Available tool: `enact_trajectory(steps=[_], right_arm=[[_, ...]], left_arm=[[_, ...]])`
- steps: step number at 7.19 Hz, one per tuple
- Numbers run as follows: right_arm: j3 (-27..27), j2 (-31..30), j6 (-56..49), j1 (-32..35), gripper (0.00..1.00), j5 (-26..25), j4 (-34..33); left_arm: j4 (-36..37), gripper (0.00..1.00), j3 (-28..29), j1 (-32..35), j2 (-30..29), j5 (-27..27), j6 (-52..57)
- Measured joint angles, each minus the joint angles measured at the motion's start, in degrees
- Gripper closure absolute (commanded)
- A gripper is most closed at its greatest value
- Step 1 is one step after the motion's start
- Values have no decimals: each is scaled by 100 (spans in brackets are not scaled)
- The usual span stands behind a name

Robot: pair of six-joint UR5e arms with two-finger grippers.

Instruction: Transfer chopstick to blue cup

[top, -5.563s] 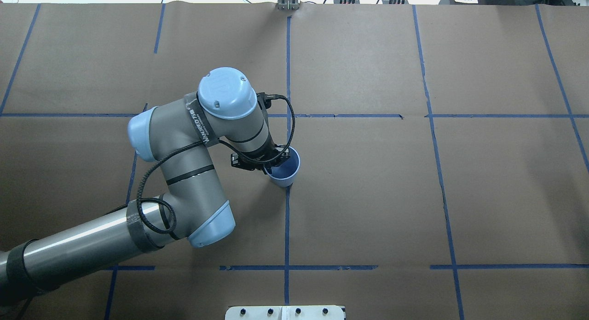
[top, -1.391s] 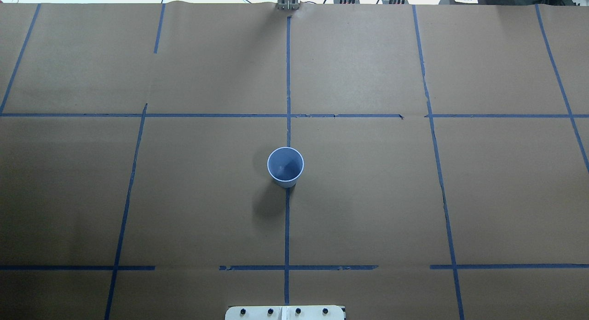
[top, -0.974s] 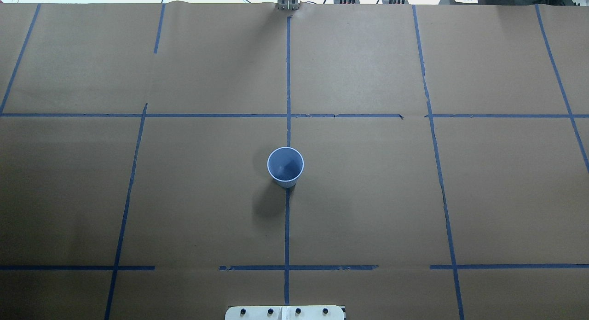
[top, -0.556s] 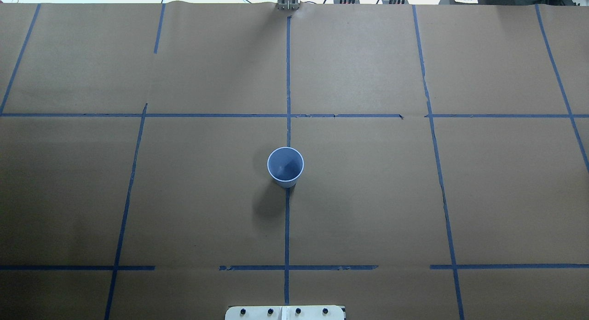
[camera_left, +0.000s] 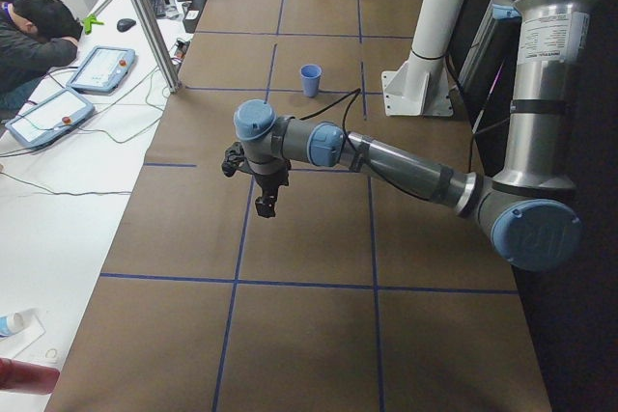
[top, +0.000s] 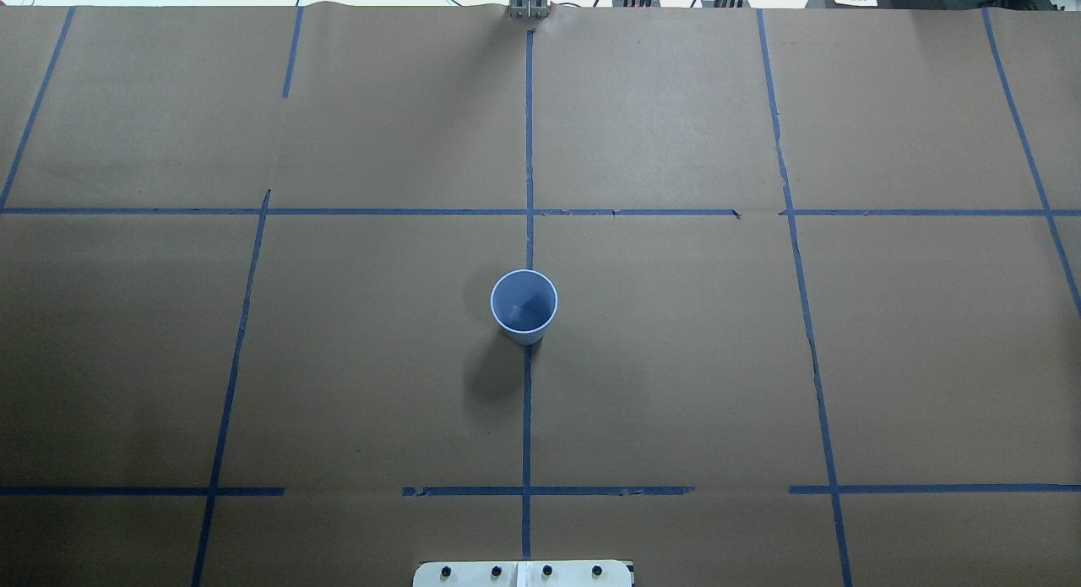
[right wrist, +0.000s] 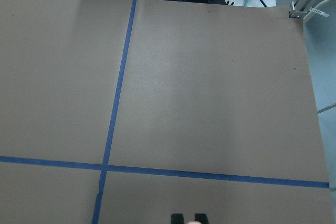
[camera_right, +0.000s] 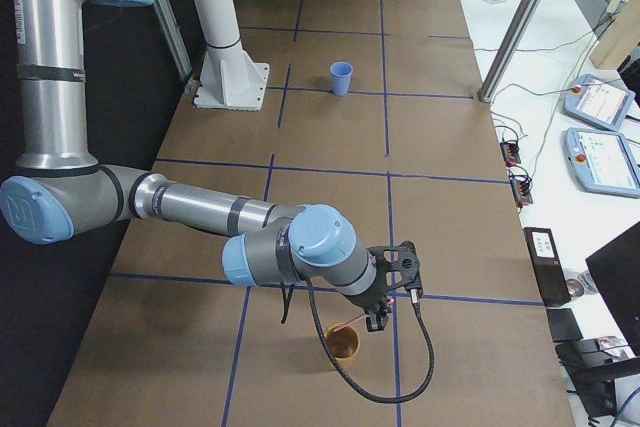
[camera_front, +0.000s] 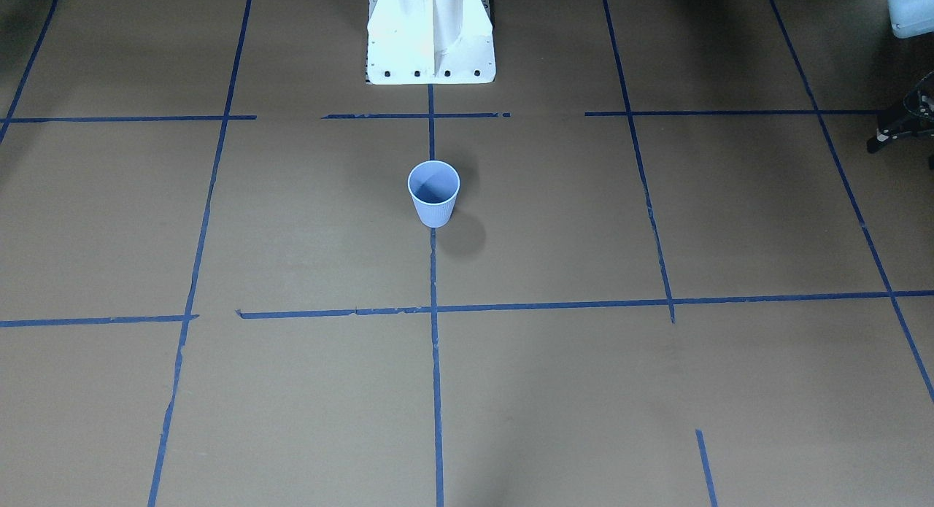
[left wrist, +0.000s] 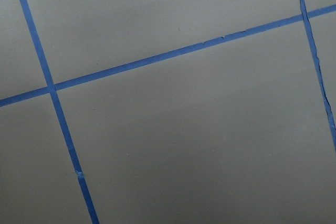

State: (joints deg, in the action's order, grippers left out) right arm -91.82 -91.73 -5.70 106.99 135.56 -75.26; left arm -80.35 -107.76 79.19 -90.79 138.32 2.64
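Note:
The blue cup (top: pixel 524 304) stands upright near the table's middle on a blue tape line and looks empty; it also shows in the front view (camera_front: pixel 433 195) and both side views (camera_left: pixel 310 79) (camera_right: pixel 341 77). My right gripper (camera_right: pixel 383 319) hangs just over an orange cup (camera_right: pixel 345 343) at the table's right end. In the right wrist view its fingertips (right wrist: pixel 178 217) sit close together with the pale pink chopstick (right wrist: pixel 192 222) tip between them. My left gripper (camera_left: pixel 266 206) hovers over bare table far from the cup; it is open and empty.
Brown paper with blue tape lines covers the table. The white robot base (camera_front: pixel 430 40) stands behind the cup. An operator (camera_left: pixel 39 31) and tablets (camera_left: pixel 101 69) are at a side table. Part of the left arm (camera_front: pixel 905 120) shows at the front view's right edge.
5.6 s ago my left gripper was at the blue cup's rim; the arm has since left the overhead view. Over the last 1.4 s nothing there has changed.

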Motion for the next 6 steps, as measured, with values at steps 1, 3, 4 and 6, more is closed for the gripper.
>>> enact_trajectory(steps=[1, 3, 4, 6], right_arm=[[-391, 174, -150, -7, 100, -32, -863], [-757, 502, 85, -437, 100, -5, -1755], [-924, 598, 601, -888, 100, 17, -1853], [-1290, 817, 1799, -1842, 100, 48, -1898]], left_arm=[[-2, 0, 11, 0, 0, -8, 0], [1, 0, 50, 0, 10, -17, 0], [2, 0, 72, 0, 71, -26, 0], [-8, 0, 106, 4, 264, -40, 41]])
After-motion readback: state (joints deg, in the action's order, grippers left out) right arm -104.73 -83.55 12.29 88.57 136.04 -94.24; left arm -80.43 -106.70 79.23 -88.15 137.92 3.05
